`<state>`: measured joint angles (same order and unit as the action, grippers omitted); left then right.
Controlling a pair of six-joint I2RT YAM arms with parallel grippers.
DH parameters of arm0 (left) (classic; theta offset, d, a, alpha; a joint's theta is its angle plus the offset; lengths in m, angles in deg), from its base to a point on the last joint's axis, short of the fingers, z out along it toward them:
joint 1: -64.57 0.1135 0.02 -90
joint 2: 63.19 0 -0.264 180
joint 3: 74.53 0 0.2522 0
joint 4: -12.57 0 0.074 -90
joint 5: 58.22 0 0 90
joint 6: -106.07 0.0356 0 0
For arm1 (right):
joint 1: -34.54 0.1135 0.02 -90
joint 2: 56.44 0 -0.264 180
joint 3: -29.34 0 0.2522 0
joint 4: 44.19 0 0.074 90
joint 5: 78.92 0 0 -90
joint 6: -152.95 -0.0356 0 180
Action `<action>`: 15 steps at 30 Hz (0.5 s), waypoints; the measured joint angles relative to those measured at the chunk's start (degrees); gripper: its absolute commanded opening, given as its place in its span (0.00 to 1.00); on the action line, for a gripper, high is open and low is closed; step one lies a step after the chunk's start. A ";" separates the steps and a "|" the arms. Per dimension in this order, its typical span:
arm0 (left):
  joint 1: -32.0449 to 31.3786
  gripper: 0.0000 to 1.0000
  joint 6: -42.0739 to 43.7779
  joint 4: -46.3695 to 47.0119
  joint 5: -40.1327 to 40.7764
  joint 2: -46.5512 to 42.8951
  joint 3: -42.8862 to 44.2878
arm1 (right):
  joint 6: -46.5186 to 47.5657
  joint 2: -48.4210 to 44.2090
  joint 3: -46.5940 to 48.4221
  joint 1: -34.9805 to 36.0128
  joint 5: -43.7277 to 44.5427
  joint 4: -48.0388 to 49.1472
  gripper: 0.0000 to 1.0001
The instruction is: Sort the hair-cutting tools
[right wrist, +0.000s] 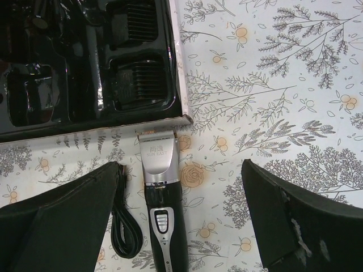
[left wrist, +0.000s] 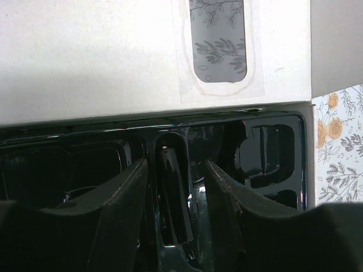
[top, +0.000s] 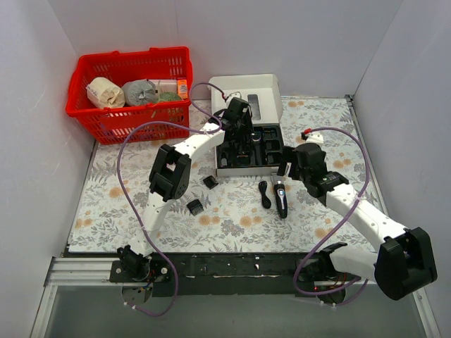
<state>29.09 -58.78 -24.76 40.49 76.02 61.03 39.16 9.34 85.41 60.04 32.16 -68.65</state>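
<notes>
Jaws wide, the right gripper (right wrist: 180, 164) hung over the clipper (right wrist: 161, 187) at lower centre, seemingly ready to grasp it; the left gripper (left wrist: 176, 164), jaws parted and empty, hovered over the tray (left wrist: 272, 147).

Bright, even, diffuse light fills the top view. The white walls glow, and the arms cast only soft, faint shadows on the floral surface (top: 91, 197). In the left wrist view the white box lid (left wrist: 85, 56) is nearly washed out, while the glossy black tray (left wrist: 272, 147) stays murky with thin streaks of reflection. The left gripper (left wrist: 176, 170) is dark and blurred. In the right wrist view the clipper (right wrist: 161, 187) is sharp, the tray shows glare, and the right gripper (right wrist: 180, 163) is out of focus.
</notes>
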 measured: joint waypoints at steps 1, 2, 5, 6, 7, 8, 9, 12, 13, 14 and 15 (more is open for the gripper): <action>0.00 0.47 -0.02 0.00 -0.02 0.00 0.00 | 0.00 0.00 0.00 0.13 0.00 0.02 0.97; 0.00 0.48 -0.02 -0.02 0.00 0.00 0.00 | 0.07 0.02 0.00 0.20 -0.02 0.02 0.97; 0.00 0.55 0.04 0.00 0.02 -0.02 -0.09 | 0.57 0.76 0.31 0.57 -0.31 -0.07 0.97; 0.00 0.56 0.11 -0.02 0.04 -0.13 -0.31 | 1.14 1.57 0.85 0.66 -0.68 -0.07 0.98; 0.00 0.57 0.15 -0.17 0.15 -0.24 -0.52 | 1.86 2.86 1.95 0.79 -1.36 -0.02 0.97; 0.00 0.58 0.17 -0.31 0.33 -0.39 -0.94 | 2.51 4.17 3.17 0.81 -2.29 -0.04 0.96; 0.00 0.59 0.33 -0.50 0.57 -0.92 -1.66 | 3.17 5.68 4.83 0.83 -3.32 -0.35 0.95; 0.00 0.71 0.63 -1.77 1.84 -3.06 -4.39 | 4.85 10.95 10.88 0.87 -6.80 -0.31 0.84; 0.00 0.73 0.85 -2.21 2.34 -4.24 -5.66 | 5.51 12.76 13.09 0.87 -8.02 -0.22 0.79; 0.02 0.78 0.98 -2.84 2.82 -5.88 -7.13 | 5.99 14.47 15.19 0.87 -9.18 -0.07 0.69; 0.07 0.82 1.03 -3.39 3.30 -7.98 -9.07 | 6.25 16.04 16.98 0.90 -10.21 0.17 0.61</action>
<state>29.15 -57.75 -28.15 43.79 68.05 51.96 45.41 25.38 102.39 60.93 21.95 -68.48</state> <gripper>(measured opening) 0.723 0.819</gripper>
